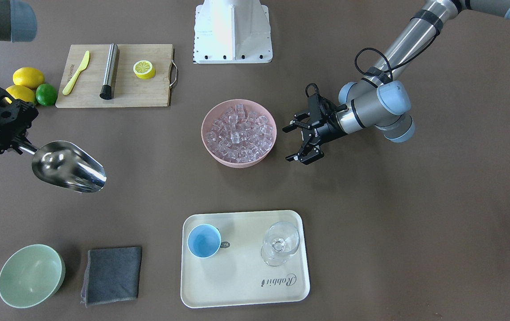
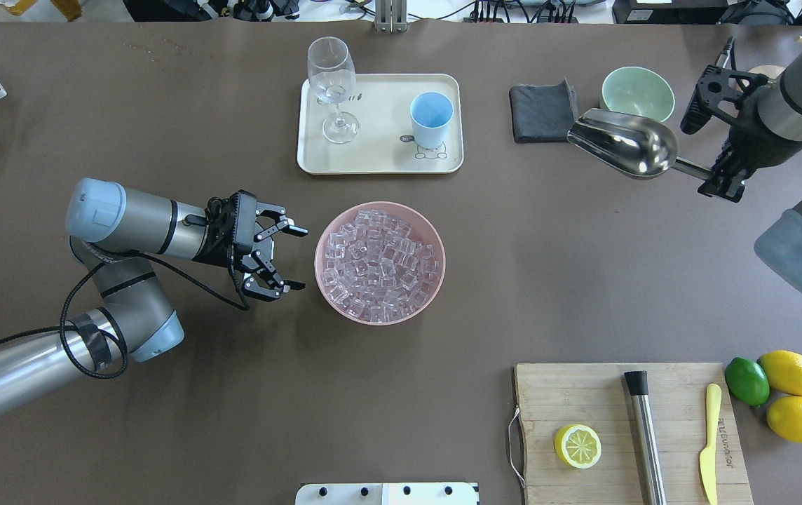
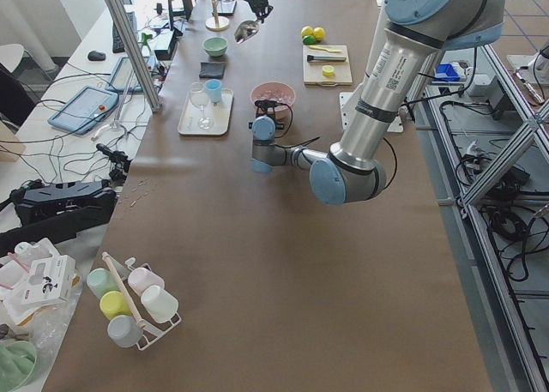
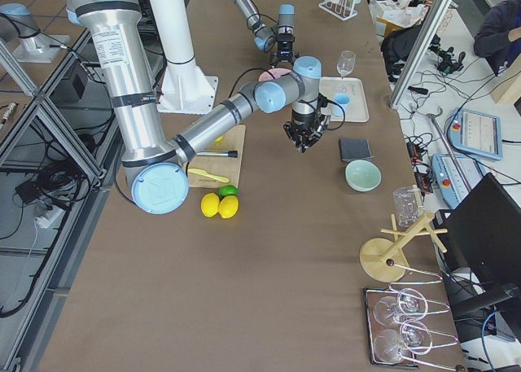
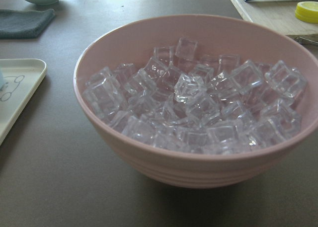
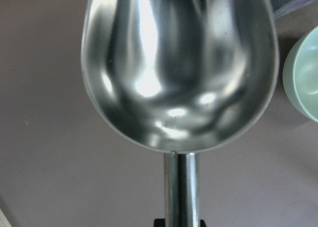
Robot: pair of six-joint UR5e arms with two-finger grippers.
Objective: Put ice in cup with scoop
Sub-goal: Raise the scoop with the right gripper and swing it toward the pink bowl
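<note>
One empty scoop, gripped by the right end effector, should next dig the ice in the pink bowl; the left end effector gapes wide beside that bowl.

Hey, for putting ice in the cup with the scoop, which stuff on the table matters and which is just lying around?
For the job: scoop, ice, pink bowl holding it, cup.

Just lying about: glass, tray, green bowl, cloth, cutting board, knife, steel cylinder, lemon half, lemons, lime.

Robotics lab: aluminium framing, loose cables, tablets (side bench).
</note>
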